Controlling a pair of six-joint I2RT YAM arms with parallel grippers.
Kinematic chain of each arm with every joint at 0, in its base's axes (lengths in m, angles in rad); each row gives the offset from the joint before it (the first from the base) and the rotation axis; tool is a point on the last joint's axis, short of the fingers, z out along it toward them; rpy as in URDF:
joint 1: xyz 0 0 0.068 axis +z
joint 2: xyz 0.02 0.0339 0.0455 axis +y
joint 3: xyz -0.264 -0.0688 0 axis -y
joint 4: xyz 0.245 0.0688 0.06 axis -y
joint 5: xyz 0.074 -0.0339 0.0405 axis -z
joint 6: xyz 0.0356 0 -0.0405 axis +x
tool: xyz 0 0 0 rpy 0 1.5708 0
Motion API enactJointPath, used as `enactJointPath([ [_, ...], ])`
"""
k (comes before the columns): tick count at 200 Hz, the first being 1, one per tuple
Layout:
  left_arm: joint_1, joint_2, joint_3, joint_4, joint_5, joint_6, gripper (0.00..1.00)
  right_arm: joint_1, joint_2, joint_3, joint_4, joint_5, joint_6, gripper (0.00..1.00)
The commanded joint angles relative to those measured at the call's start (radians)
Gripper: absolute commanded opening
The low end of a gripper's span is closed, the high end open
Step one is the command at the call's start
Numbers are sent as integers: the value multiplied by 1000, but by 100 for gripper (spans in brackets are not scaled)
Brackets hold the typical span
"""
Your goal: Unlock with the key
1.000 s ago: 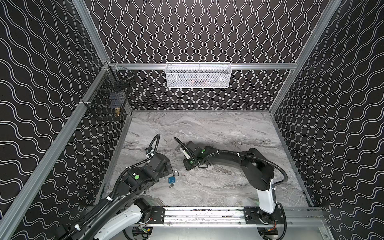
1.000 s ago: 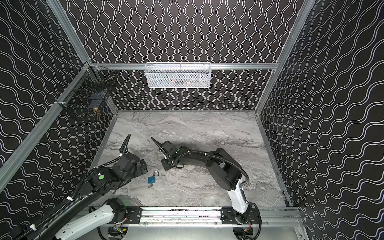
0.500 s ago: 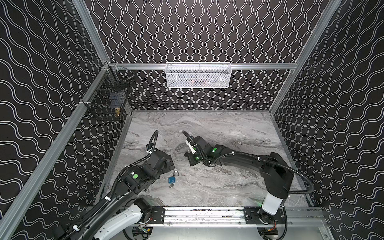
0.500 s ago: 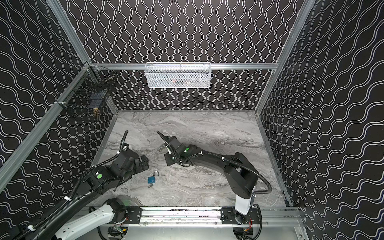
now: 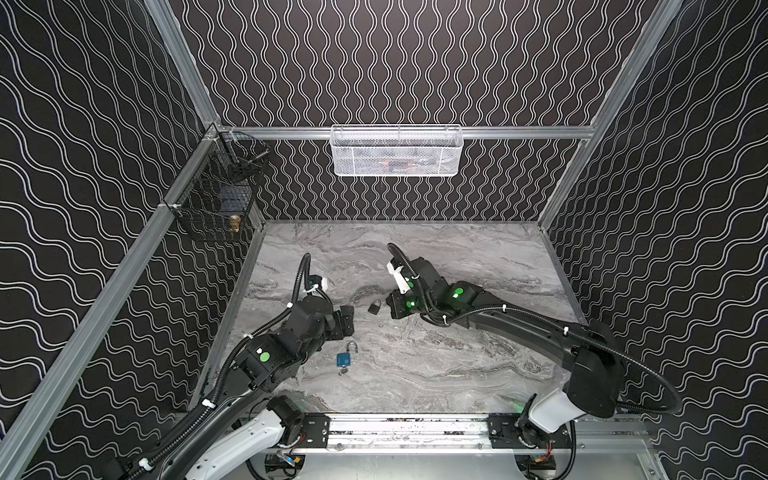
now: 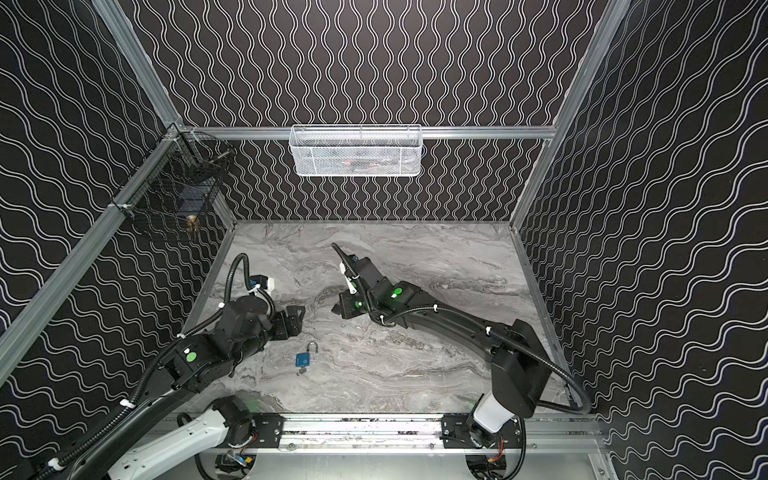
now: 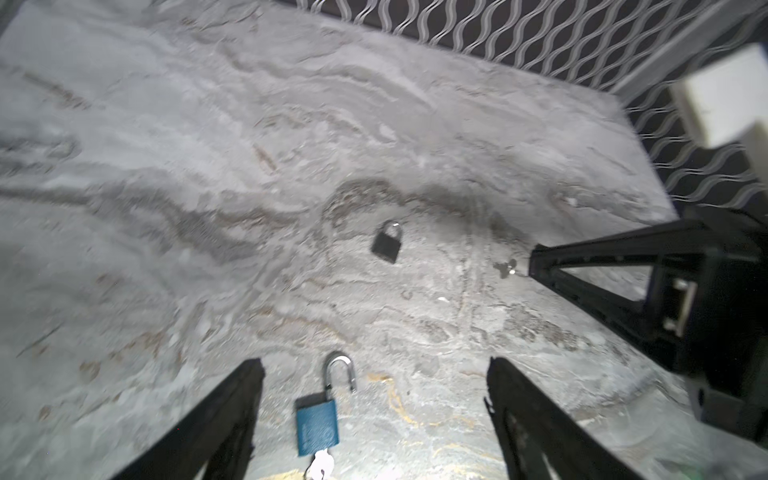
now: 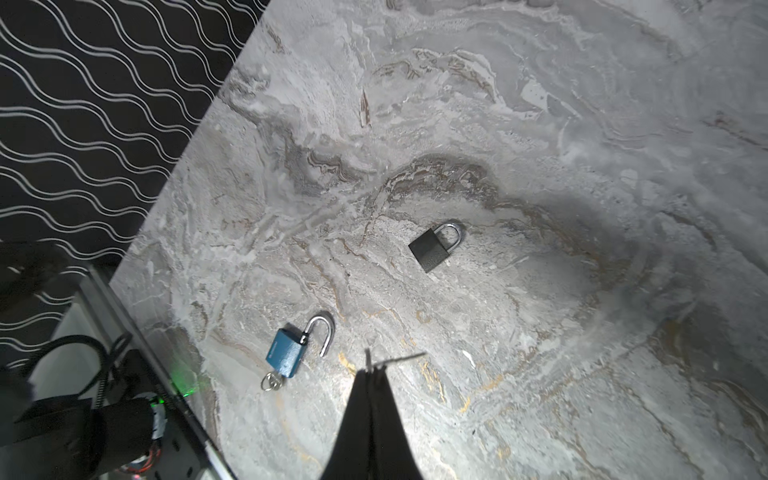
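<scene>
Where the grey marbled tabletop (image 5: pixel 457 257) meets the black walls with white wavy lines (image 5: pixel 395 62), we see an aluminium frame (image 5: pixel 407 428) bounding the cell. A white mesh basket (image 5: pixel 397 151) hangs on the back rail, and a black wire basket (image 5: pixel 216 199) hangs on the side wall beyond the left arm.

The left gripper (image 5: pixel 347 321) hovers with its jaws spread wide, holding nothing. In the left wrist view, between and just ahead of its fingers (image 7: pixel 232 407), lies the blue rectangular metal padlock (image 7: pixel 316 422). It rests flat on the surface, its silver shackle swung free at one end and a small ringed key (image 8: pixel 269 380) seated in its base.

The right gripper (image 8: pixel 370 372) is closed, pinching a thin silver key (image 8: pixel 395 358) at its tips. Ahead of those tips, apart from them, we find the dark grey padlock (image 8: pixel 430 249) lying flat, shackle closed.
</scene>
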Motion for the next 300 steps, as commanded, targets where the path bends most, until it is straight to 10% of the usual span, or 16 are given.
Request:
enactJointPath([
  [1,1,-10,-25,123,86,68,85,-3,-39,9,-39,-21,17,0],
  [111,1,100,-19,387,214,-804,93,2,-162,33,-68,-19,20,0],
  [300,-17,180,-79,663,213,-1166,96,86,-82,98,67,-61,65,0],
])
